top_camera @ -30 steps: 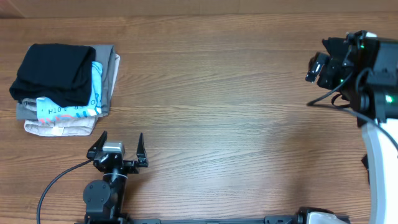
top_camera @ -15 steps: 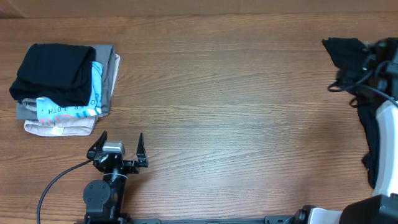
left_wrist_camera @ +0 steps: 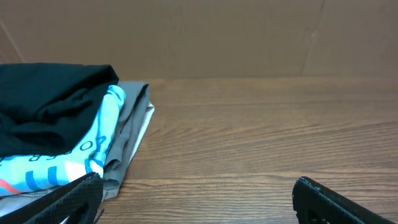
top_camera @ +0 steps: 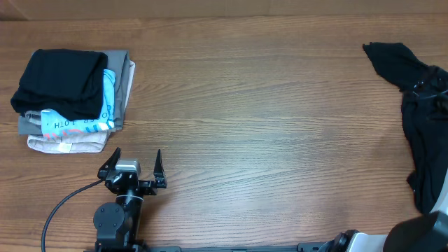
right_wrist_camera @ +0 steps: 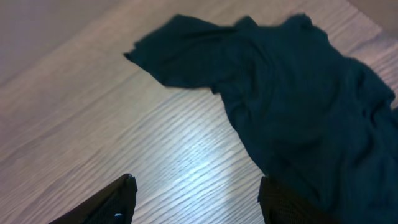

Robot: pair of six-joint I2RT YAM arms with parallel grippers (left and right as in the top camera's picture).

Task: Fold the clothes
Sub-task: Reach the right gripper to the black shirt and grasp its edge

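Note:
The clothes, a black T-shirt (top_camera: 420, 119), lie loose and crumpled at the table's right edge, one sleeve (top_camera: 385, 54) pointing to the far left. In the right wrist view the shirt (right_wrist_camera: 292, 87) fills the upper right. My right gripper (right_wrist_camera: 199, 202) hovers open over its left edge, with bare wood between the fingers; the right finger (right_wrist_camera: 289, 205) is over the dark cloth and the left finger (right_wrist_camera: 115, 202) over wood. My left gripper (top_camera: 133, 168) rests open near the front left, far from the shirt, with nothing in it (left_wrist_camera: 199, 205).
A stack of folded garments (top_camera: 70, 98) stands at the far left: black on top, then light-blue-and-white print, grey and beige. In the left wrist view the stack (left_wrist_camera: 68, 143) sits just ahead of the left finger. A cardboard wall (left_wrist_camera: 217, 37) runs along the back.
My right arm has swung off toward the right edge of the overhead view, uncovering the black T-shirt it hung over. The left arm and the stack have not moved.

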